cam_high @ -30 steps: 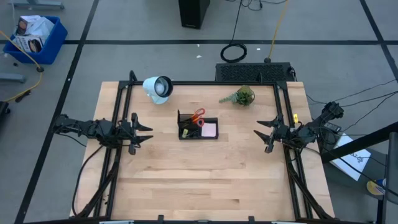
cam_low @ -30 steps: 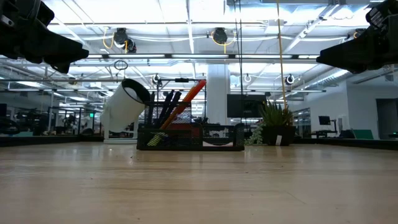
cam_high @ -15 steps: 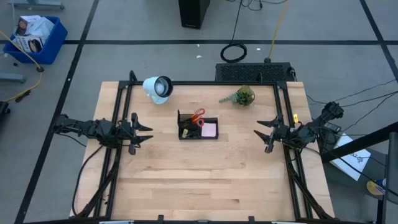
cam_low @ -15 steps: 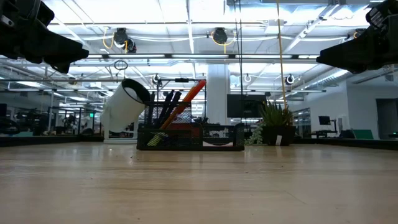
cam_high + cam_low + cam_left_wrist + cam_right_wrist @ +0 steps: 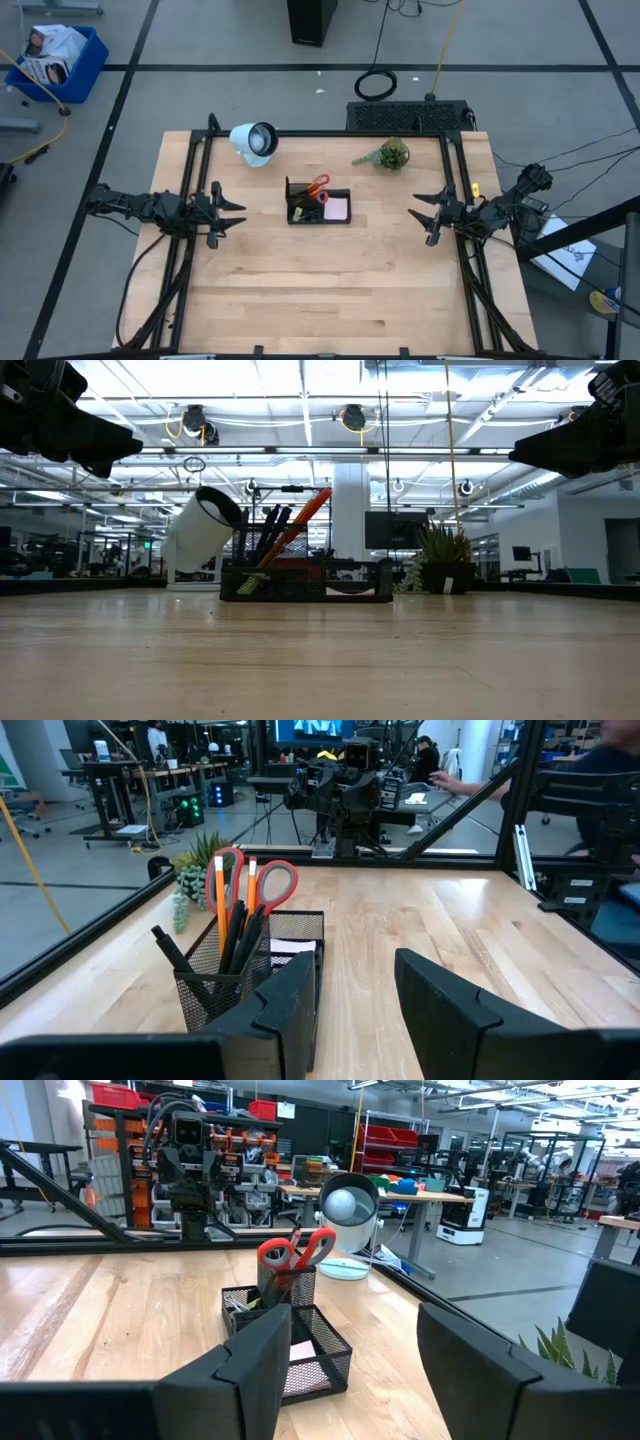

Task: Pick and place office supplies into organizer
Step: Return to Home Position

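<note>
The black mesh organizer (image 5: 318, 205) stands on the table's middle, toward the far side. Its taller section (image 5: 222, 970) holds the red-handled scissors (image 5: 270, 885), orange pencils (image 5: 218, 885) and black pens (image 5: 172, 950), standing upright. The pink sticky-note pad (image 5: 337, 208) lies in its low compartment. My left gripper (image 5: 236, 213) hovers open at the table's left, pointing at the organizer. My right gripper (image 5: 420, 213) hovers open at the table's right, also pointing at it. Both are raised above the table and hold nothing.
A white round lamp (image 5: 254, 141) lies near the far left corner, a small green plant (image 5: 390, 154) near the far right, a black mesh panel (image 5: 410, 116) beyond the far edge. Black frame rails (image 5: 190, 250) run along both sides. Bare wood (image 5: 320, 290) spans the near half.
</note>
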